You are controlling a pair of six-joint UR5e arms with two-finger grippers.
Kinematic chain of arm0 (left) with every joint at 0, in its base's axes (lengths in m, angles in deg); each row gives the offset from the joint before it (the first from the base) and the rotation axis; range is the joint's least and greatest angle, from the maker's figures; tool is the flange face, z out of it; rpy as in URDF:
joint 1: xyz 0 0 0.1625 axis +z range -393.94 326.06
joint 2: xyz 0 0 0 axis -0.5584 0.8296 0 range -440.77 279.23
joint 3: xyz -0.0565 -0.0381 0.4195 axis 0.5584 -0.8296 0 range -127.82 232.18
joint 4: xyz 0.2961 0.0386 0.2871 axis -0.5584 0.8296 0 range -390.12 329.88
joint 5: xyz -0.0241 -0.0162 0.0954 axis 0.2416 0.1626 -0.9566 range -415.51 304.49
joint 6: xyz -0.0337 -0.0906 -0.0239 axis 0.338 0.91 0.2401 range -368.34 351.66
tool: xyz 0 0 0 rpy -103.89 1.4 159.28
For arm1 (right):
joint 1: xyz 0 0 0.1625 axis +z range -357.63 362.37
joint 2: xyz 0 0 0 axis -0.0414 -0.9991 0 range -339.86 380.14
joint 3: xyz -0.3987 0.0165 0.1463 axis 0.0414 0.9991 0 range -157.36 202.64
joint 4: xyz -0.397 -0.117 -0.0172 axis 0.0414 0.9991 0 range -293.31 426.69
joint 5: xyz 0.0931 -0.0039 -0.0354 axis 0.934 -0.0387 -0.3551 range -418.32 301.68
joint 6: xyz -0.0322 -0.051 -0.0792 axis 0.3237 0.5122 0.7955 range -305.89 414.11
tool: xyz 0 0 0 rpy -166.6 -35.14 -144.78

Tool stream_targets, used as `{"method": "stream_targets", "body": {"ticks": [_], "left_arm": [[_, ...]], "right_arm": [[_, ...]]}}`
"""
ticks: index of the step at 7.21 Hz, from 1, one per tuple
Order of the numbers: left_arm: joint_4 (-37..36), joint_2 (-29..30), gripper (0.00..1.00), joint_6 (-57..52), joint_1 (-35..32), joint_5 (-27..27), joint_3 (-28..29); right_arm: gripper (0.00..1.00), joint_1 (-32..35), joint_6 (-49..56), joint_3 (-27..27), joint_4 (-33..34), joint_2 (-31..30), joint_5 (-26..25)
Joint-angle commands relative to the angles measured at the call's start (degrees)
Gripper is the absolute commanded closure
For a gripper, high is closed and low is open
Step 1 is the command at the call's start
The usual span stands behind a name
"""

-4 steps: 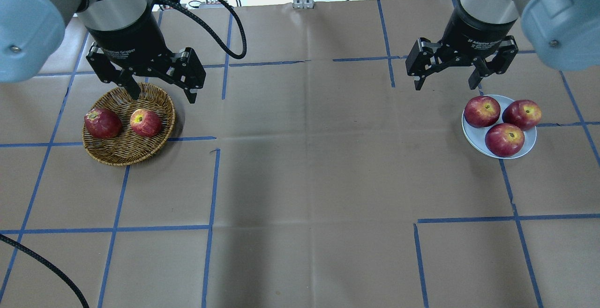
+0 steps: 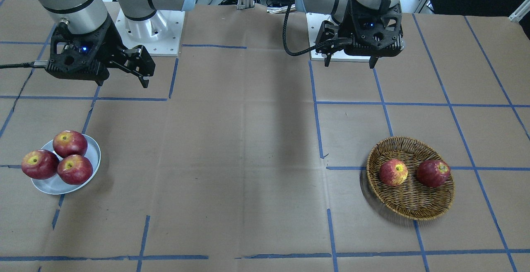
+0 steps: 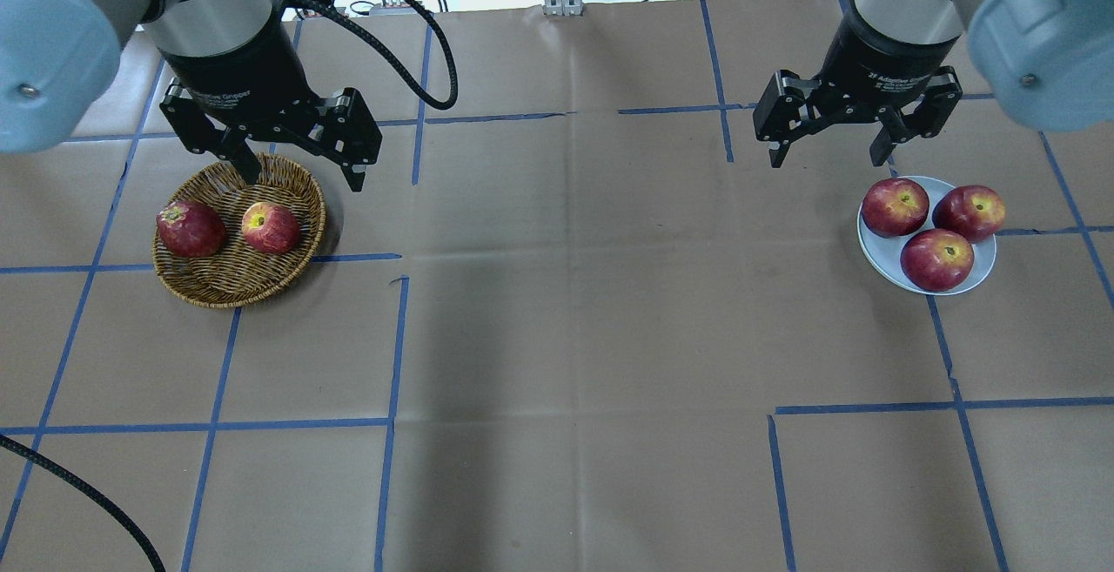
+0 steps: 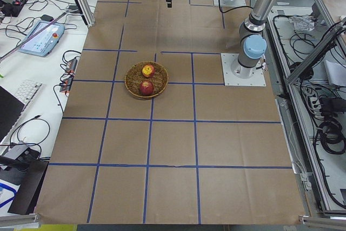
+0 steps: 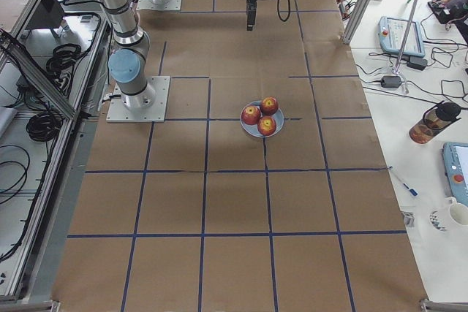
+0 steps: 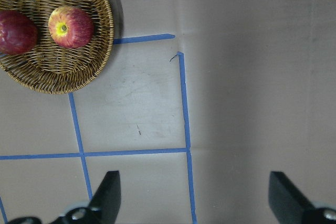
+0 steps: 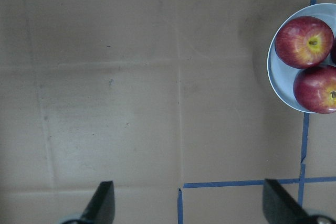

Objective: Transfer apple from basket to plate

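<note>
The yellow-streaked apple (image 3: pixel 271 228) lies in the wicker basket (image 3: pixel 235 293) beside a darker red apple (image 3: pixel 191 229). It also shows in the front view (image 2: pixel 393 172) and the left wrist view (image 6: pixel 71 27). My left gripper (image 3: pixel 303 178) hangs open and empty above the basket's far rim, clear of the apples. The pale plate (image 3: pixel 879 259) holds three red apples at the right. My right gripper (image 3: pixel 827 158) is open and empty, above the table just beyond the plate's far left side.
Brown paper with blue tape lines covers the table (image 3: pixel 566 337). A black cable (image 3: pixel 418 23) loops from the left wrist. The plate rim (image 7: pixel 275 77) shows at the right edge of the right wrist view.
</note>
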Motion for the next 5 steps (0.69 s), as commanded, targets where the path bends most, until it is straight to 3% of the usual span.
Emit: {"method": "stream_targets", "body": {"ticks": [1,5], "left_arm": [[-0.1,0.0,0.01,-0.1,0.1,-0.2,0.2],[-0.5,0.9,0.01,-0.8,0.1,0.3,0.1]], "right_arm": [[0.0,0.0,0.0,0.0,0.0,0.0,0.0],[0.0,0.0,0.1,0.0,0.0,0.0,0.0]]}}
